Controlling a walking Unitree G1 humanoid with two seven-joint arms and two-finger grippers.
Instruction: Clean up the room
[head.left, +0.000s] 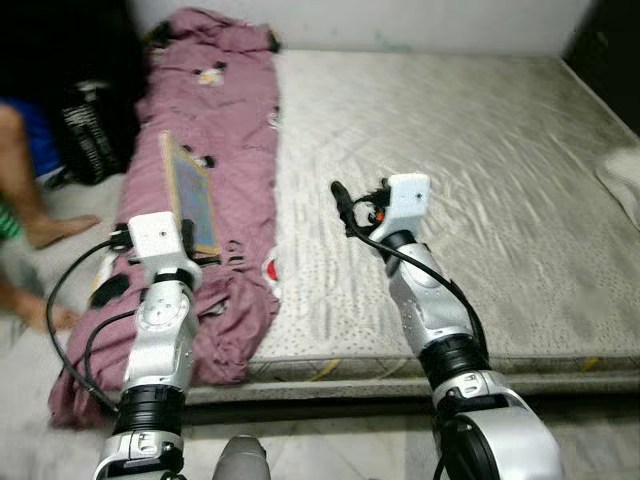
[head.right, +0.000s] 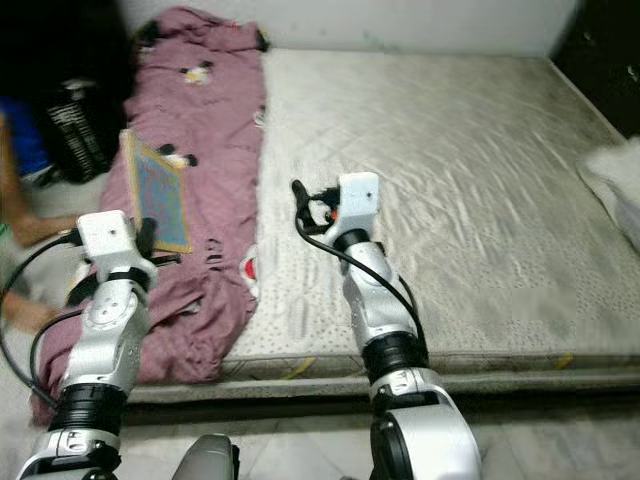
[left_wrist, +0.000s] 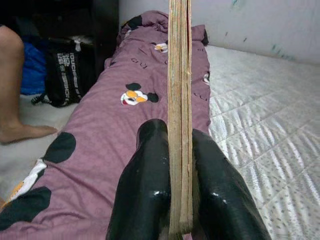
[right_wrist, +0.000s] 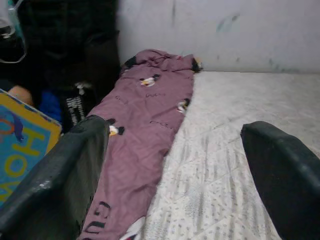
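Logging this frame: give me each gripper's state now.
Left gripper: shut on the book, held edge-up over the purple blanket.
Right gripper: open, empty, above the mattress.

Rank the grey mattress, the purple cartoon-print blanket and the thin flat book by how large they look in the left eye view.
1. Grey quilted mattress
2. Purple cartoon-print blanket
3. Thin flat book, clamped by the left gripper; it is seen at a slant, so it looks narrower.
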